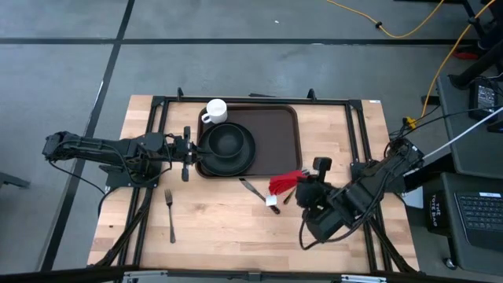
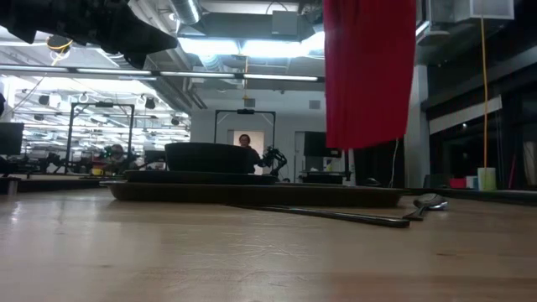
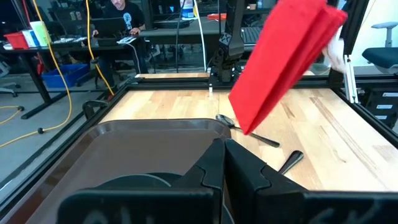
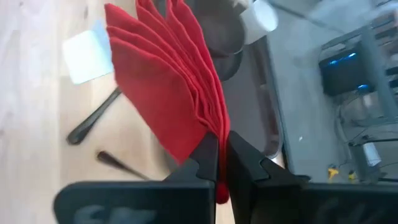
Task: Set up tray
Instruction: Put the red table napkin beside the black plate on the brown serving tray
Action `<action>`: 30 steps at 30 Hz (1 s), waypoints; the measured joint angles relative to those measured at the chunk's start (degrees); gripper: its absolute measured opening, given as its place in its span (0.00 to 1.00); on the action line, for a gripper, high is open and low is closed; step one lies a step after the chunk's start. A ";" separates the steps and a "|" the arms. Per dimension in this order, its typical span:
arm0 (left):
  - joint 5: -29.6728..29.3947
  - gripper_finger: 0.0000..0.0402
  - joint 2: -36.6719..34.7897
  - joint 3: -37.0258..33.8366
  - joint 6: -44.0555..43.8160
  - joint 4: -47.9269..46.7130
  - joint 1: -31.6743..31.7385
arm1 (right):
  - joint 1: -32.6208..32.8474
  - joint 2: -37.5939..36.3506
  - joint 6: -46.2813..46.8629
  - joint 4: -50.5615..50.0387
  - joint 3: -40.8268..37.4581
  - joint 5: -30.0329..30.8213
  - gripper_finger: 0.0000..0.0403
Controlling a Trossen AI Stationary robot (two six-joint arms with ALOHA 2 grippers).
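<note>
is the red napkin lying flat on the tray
No, the red napkin hangs pinched in the right gripper, lifted above the table beside the tray.

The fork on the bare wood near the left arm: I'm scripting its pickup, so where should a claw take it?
Probably mid-handle, coming straight down. The fork lies flat and alone on the table, its length running toward and away from the tray, so fingers should close across the narrow handle. The tine end looks wider and less even.

White lettering can be read on the black case at the right edge of the high view.
</note>
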 joint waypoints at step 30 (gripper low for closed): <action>-0.01 0.01 0.00 0.00 0.02 0.00 0.00 | -37.62 -5.00 -45.34 21.45 -1.32 -17.89 0.04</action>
